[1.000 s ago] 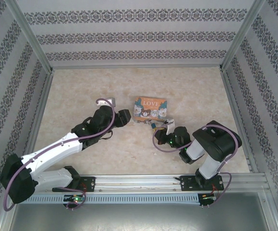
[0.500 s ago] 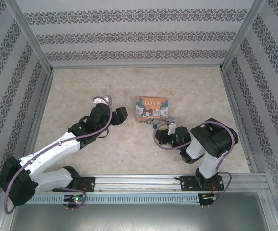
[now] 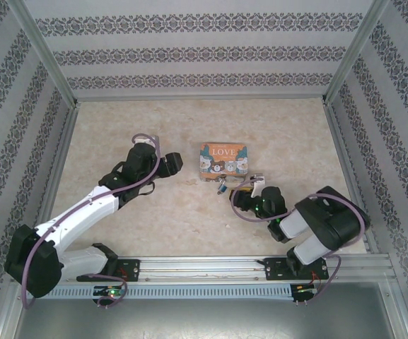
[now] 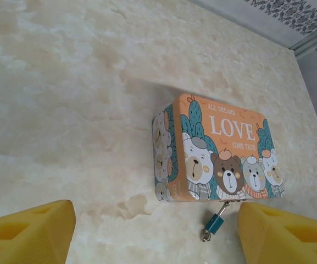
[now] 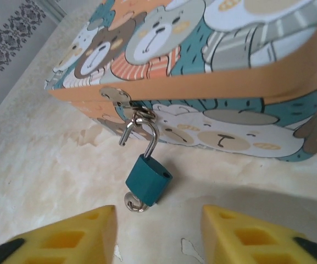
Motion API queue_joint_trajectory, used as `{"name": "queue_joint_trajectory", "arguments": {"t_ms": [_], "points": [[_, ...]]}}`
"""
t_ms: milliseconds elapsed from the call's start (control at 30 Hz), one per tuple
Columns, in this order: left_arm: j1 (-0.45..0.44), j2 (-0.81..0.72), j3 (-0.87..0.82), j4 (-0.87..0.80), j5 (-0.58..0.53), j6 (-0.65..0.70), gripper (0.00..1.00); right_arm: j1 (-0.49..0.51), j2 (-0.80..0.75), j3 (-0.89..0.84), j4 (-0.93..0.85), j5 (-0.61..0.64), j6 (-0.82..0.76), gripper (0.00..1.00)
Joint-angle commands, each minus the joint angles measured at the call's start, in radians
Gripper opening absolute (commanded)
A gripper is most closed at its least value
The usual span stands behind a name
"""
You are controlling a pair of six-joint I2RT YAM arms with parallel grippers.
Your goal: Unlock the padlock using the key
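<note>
Just in front of the right jaws, the teal padlock (image 5: 149, 179) hangs by its thin silvery shackle (image 5: 145, 127) from the hasp (image 5: 114, 98) on the near wall of the orange "LOVE" tin (image 5: 213, 82). Its body slants down to the pale marbled bench (image 5: 43, 165). One leg of the shackle sits in the body; the other end stands free, lifted clear of it, so the lock reads as open. A small silvery key (image 5: 132, 203) shows at the lower end of the body, touching the bench.

Both yellow fingers (image 5: 70, 239) of the right jaws sit apart, near the padlock but not touching it, with bare bench between them and nothing grasped.

Seen from the left wrist, the tin lies flat with its lid of cartoon bears facing up, and the padlock dangles off its near edge. The left jaws are spread wide, released, one yellow finger (image 4: 26, 234) in each lower corner of that view, well short of the tin.

From above, the tin rests near the middle of the bench. The left arm (image 3: 90, 205) reaches in beside it from the left. The right arm (image 3: 317, 226) is folded low just beside the lock.
</note>
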Motion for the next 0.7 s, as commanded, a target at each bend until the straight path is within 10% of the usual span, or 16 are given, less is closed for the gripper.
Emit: {"name": "queue_joint_trajectory", "arguments": {"t_ms": [0, 233, 667], "points": [[0.035, 0.024, 0.035, -0.004, 0.081, 0.026, 0.79, -0.01, -0.103, 0.027, -0.169, 0.015, -0.02, 0.56], [0.087, 0.128, 0.08, 0.075, 0.206, 0.045, 0.82, -0.032, -0.345, 0.13, -0.567, -0.015, 0.0, 0.98], [0.126, 0.435, 0.321, 0.052, 0.419, 0.094, 0.76, -0.088, -0.358, 0.187, -0.671, -0.213, 0.103, 0.98]]}}
